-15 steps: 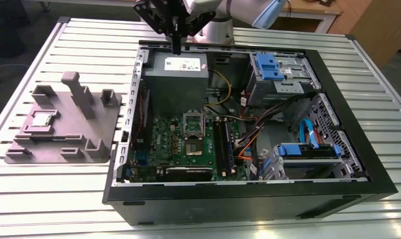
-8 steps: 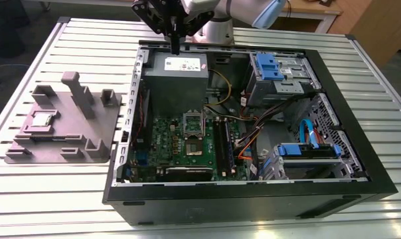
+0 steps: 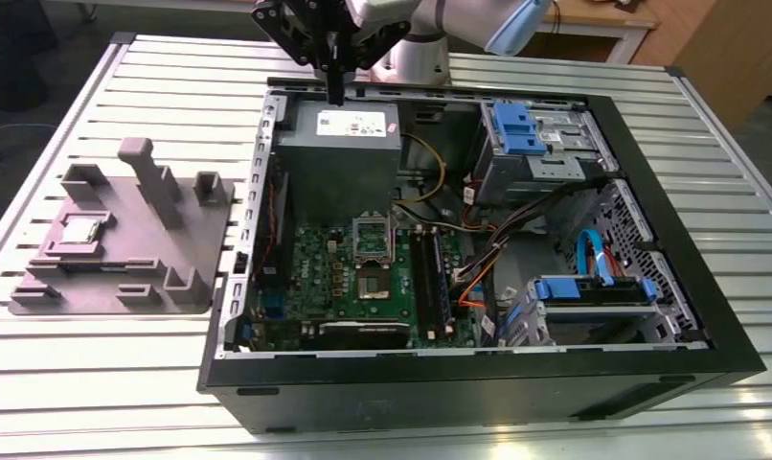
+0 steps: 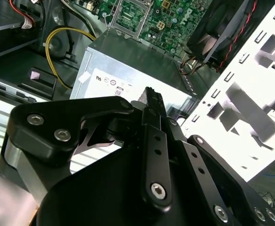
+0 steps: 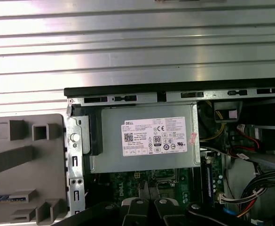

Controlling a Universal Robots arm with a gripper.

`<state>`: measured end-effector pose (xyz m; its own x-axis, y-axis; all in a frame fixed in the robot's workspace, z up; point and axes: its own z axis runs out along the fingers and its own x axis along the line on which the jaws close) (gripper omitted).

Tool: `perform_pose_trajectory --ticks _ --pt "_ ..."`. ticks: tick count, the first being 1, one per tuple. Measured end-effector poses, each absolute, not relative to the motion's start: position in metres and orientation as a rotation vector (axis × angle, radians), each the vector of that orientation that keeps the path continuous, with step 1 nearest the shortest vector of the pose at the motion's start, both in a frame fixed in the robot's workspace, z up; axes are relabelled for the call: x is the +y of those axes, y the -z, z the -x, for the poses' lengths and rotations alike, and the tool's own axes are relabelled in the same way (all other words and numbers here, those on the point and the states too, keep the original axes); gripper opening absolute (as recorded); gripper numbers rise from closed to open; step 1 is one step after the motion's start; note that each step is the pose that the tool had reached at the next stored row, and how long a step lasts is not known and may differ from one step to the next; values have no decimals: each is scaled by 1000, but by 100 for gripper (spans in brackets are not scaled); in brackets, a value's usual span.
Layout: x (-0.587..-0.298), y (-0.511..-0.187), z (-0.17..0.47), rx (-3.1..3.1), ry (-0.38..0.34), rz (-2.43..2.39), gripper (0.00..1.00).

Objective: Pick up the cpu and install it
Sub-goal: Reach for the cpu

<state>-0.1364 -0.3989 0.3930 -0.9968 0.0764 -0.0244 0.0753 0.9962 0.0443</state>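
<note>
Gripper [image 3: 336, 96] hovering empty with fingers pressed together, just over the power supply [image 3: 339, 146] inside the open computer case [image 3: 488, 385], cpu [image 3: 79, 231] lying well away from it on a grey holder [image 3: 197, 240]

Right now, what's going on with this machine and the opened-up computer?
A robot arm is working over an open computer case. Its gripper hangs above the grey power supply at the far end of the case, fingers shut with nothing seen between them. The cpu it is meant to install lies on a grey holder tray on the table, outside the case at the exterior view's left. It has not yet been picked up.
</note>
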Motion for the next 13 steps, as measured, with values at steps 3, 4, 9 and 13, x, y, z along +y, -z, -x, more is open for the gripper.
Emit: perform_pose_trajectory --ticks 3,4,9,13 --pt "-399 -393 137 3113 -68 -118 10" --pt "-399 -393 138 3112 -68 -118 10" --pt "-399 -393 140 3113 -68 -118 10" --pt "-399 -393 140 3113 -68 -118 10"
